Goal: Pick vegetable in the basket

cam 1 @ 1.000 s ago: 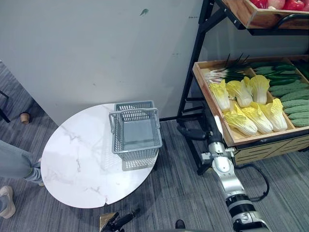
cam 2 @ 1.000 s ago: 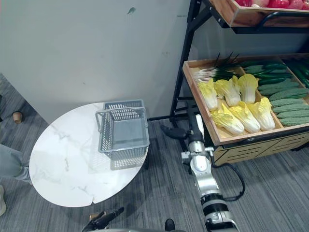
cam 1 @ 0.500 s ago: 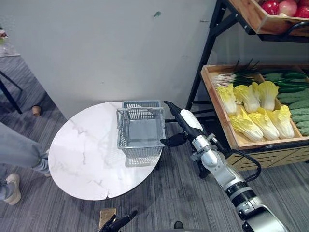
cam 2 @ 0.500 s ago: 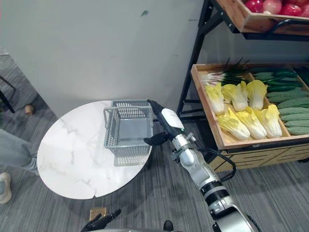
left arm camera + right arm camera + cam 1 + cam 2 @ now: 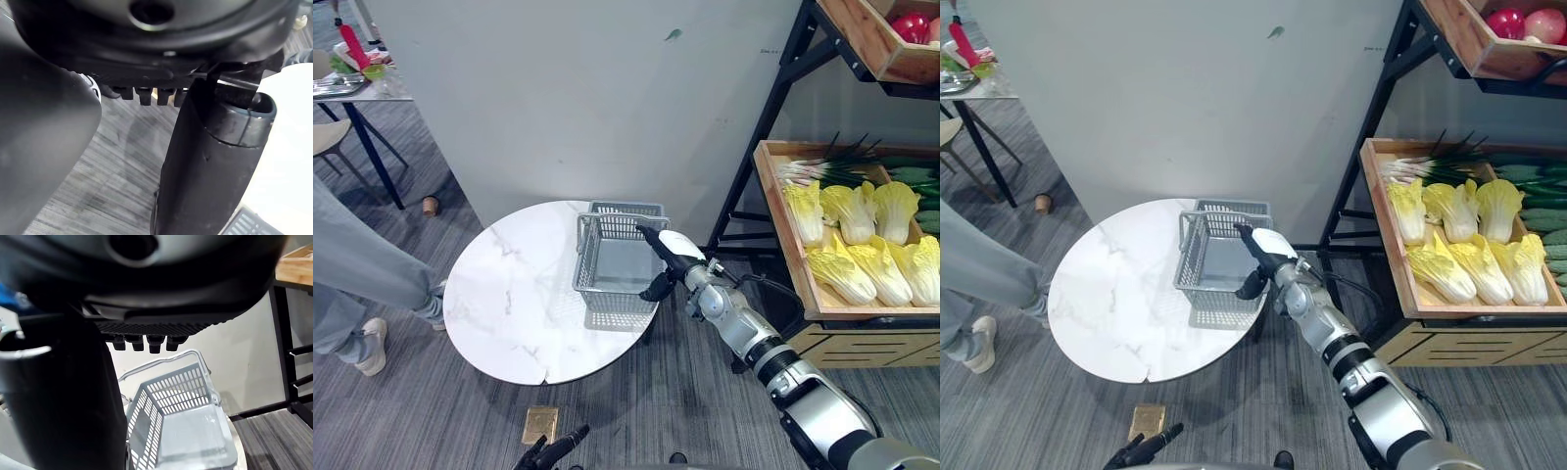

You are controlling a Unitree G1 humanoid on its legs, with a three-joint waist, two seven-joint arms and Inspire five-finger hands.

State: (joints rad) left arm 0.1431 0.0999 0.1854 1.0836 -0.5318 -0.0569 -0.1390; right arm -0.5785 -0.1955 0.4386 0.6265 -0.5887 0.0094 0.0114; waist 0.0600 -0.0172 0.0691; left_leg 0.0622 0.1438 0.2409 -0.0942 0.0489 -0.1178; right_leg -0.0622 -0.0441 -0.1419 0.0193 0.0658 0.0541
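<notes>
Your right hand point(image 5: 668, 257) hovers at basket point(image 5: 612, 299) right rim, fingers relaxed, holding nothing. Basket empty. Cabbages point(image 5: 847, 276) lie in shelf crate point(image 5: 786, 235), well apart to hand's right, long axes slanting across crate. Right arm nearer; left hand point(image 5: 553, 452) hangs low, fingers loose.

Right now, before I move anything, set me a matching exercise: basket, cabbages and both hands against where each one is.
Things:
1. basket
2. cabbages
3. right hand
4. left hand

Places:
A. low over the floor
B. on the round table
C. by the basket's right rim
D. in the wooden tray

Pairs: 1-B, 2-D, 3-C, 4-A
</notes>
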